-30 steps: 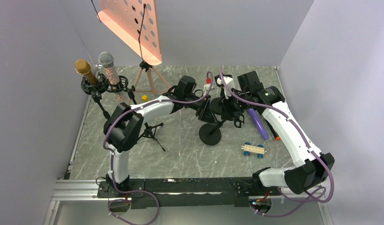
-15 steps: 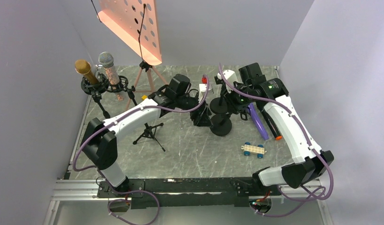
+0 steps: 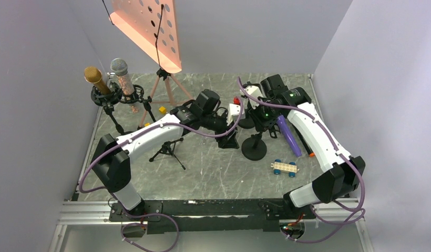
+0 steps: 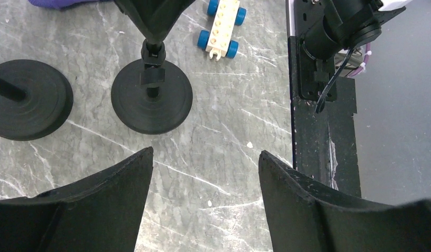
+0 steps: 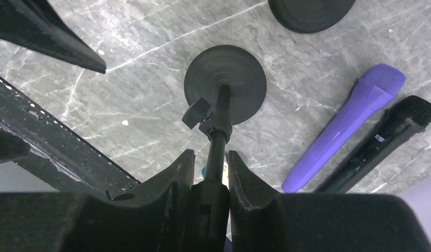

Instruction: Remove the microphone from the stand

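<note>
A grey marble-patterned table (image 3: 203,173) is seen from above, with two white robot arms reaching in from its near edge. Near the middle a black stand (image 3: 254,152) is found, made of a round base and a thin pole. The pole is clamped between the fingers of the right gripper (image 5: 211,157), above a small adjusting knob; the fingers are pressed against it on both sides. The top of the stand is hidden by that gripper, so it cannot be told whether a microphone is seated there.

Just left of the stand, the left gripper (image 4: 205,155) is held well above the table with its jaws set wide apart and nothing between them.

Just right of the stand, a purple microphone (image 3: 288,135) is laid flat on the table, and a black microphone (image 5: 381,142) is laid alongside it, on the side away from the stand. In front of the stand and to its right, a cream toy block car (image 3: 284,167) with blue wheels is seen. Just behind the stand a second round black base (image 4: 29,100) is placed.

Well to the left of the stand, a small black tripod (image 3: 168,148) is set. Far to the left and behind, a gold microphone (image 3: 95,79) and a silver microphone (image 3: 121,73) are held in black mounts.
</note>
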